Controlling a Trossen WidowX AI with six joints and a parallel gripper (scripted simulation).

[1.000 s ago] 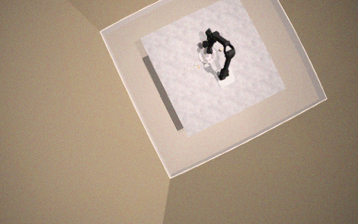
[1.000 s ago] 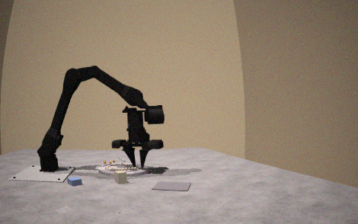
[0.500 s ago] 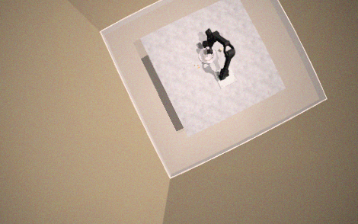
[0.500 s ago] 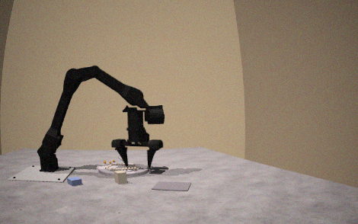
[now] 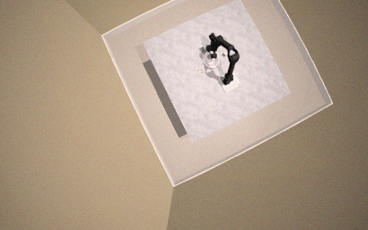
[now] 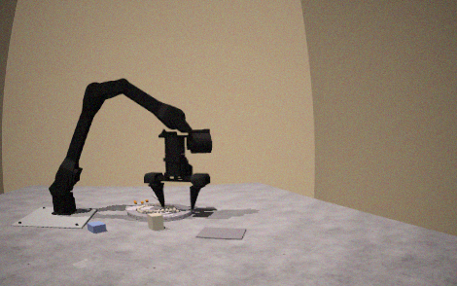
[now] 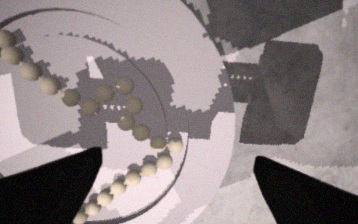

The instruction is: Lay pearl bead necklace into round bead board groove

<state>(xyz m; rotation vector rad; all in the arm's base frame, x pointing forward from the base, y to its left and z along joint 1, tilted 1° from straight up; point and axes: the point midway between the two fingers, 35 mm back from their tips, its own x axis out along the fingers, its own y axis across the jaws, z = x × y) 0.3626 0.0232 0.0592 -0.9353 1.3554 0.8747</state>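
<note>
The pearl bead necklace (image 7: 120,125) lies on the round bead board (image 7: 200,55) below me, but it runs across the face in a kinked line with a small loop, and only part of it seems to follow the groove, though shadow makes that hard to judge. If I lift away now, the beads may roll or stay out of the groove. My gripper (image 6: 177,195) hangs just above the board, fingers spread wide, holding and touching nothing.
</note>
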